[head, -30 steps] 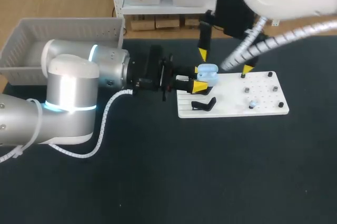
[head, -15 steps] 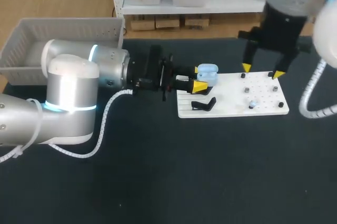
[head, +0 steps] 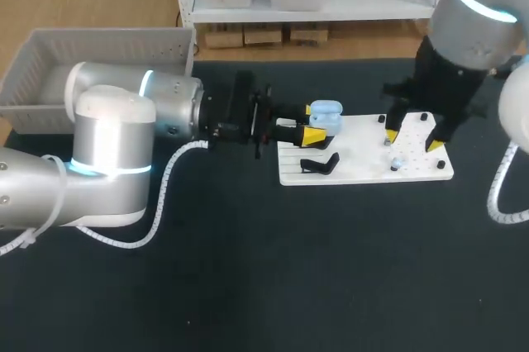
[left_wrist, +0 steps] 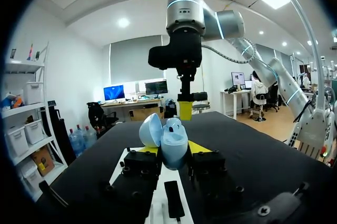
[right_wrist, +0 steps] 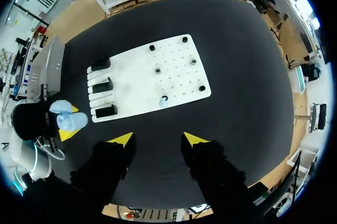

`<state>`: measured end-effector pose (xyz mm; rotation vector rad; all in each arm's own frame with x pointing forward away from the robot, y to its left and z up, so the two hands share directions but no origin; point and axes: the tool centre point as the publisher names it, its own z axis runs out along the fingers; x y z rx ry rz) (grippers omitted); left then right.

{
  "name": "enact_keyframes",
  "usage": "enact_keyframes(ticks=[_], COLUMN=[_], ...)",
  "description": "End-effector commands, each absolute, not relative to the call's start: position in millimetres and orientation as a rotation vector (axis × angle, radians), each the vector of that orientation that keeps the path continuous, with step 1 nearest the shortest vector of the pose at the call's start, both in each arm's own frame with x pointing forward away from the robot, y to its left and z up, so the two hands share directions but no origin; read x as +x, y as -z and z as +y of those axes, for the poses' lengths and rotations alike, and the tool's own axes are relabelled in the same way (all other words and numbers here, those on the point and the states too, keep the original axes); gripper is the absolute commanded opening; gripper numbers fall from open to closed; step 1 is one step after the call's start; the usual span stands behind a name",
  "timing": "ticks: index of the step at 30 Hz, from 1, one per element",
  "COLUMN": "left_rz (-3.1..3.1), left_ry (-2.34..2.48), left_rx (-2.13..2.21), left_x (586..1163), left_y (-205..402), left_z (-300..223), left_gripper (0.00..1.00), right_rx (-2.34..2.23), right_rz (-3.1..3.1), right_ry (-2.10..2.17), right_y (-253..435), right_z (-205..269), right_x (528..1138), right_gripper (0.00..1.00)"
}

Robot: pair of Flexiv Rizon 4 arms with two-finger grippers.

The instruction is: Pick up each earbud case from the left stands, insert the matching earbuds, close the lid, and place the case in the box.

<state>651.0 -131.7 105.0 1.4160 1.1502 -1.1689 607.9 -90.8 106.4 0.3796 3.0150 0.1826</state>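
A light-blue earbud case (head: pixel 325 114) with its lid up is held over the left end of the white board (head: pixel 364 172). My left gripper (head: pixel 307 132) is shut on it from both sides. In the left wrist view the open case (left_wrist: pixel 171 141) sits between the yellow tips. My right gripper (head: pixel 413 139) hangs open above the board's right half with nothing between its fingers. A small pale earbud (head: pixel 396 163) lies on the board just below it. From the right wrist, the earbud (right_wrist: pixel 163 100) is ahead of the gripper (right_wrist: pixel 158 139) and the case (right_wrist: pixel 68 119) is off to the side.
A black stand (head: pixel 319 164) sits on the board's left part, and in the right wrist view three stands (right_wrist: pixel 106 85) line that end. Several black pegs (head: pixel 441 164) stud the board. A grey basket (head: pixel 99 42) stands at the back left.
My right arm has swung from near the case over to the board's right half and come lower, and its fingers have drawn closer together. The left arm and case have not moved.
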Motion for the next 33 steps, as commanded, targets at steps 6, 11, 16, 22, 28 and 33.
enact_keyframes(ticks=[6, 11, 16, 22, 28, 33], left_rz=[1.149, 1.149, 1.149, 1.149, 1.149, 1.149], left_ry=[1.166, 1.166, 1.166, 1.166, 1.166, 1.166], left_rx=[1.414, 1.414, 1.414, 1.414, 1.414, 1.414], left_x=[650, 650, 650, 650, 650, 650], left_y=[-104, -104, -104, -104, -104, -104], left_z=[-132, -132, -132, -132, -132, -132], left_gripper=[0.00, 0.00, 0.00, 0.00, 0.00, 0.00], right_rx=[0.494, 0.576, 0.652, 0.720, 0.748, 0.754], right_rz=[2.997, 2.992, 2.985, 2.977, 2.971, 2.977], right_ry=[-0.078, -0.080, -0.102, -0.127, -0.128, -0.134], right_y=[-64, -52, -44, -36, -32, -29], right_z=[-88, -91, -91, -96, -98, -97], right_x=[620, 625, 627, 632, 636, 641], right_gripper=[0.52, 0.51, 0.49, 0.45, 0.42, 0.39])
